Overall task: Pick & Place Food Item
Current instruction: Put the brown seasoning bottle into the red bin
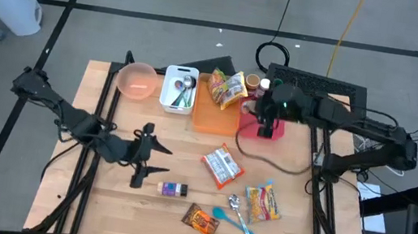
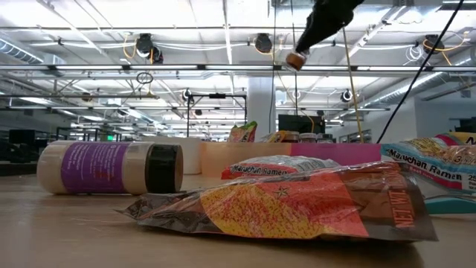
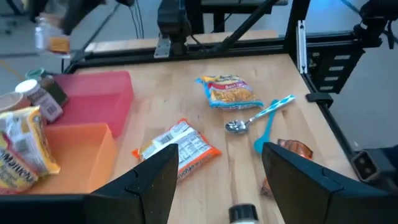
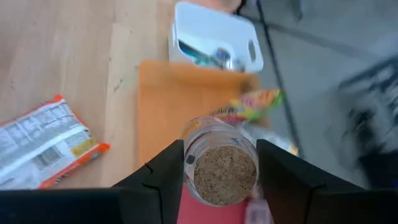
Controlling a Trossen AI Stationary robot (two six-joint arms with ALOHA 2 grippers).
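Item: I have a small spice jar clamped in the right tool, lifted clear of the bench; the low view shows it hanging high in the air.
Position: from above I see the right tool over the red bin, with the orange bin just beside it.
Bins so far: I count other small jars already standing at the far end of the red bin, and a ramen pack lying in the orange one.
White tray: I see it holding cutlery, next to a pink bowl.
Left tool: it waits with its fingers spread wide and nothing between them, high over the near-left part of the bench.
Still loose: a purple-labelled bottle, a ramen pack, a yellow pack, a dark orange snack bag, and spoons.
Progress: I judge this as mid-carry; lowering and release remain, then the loose food items.
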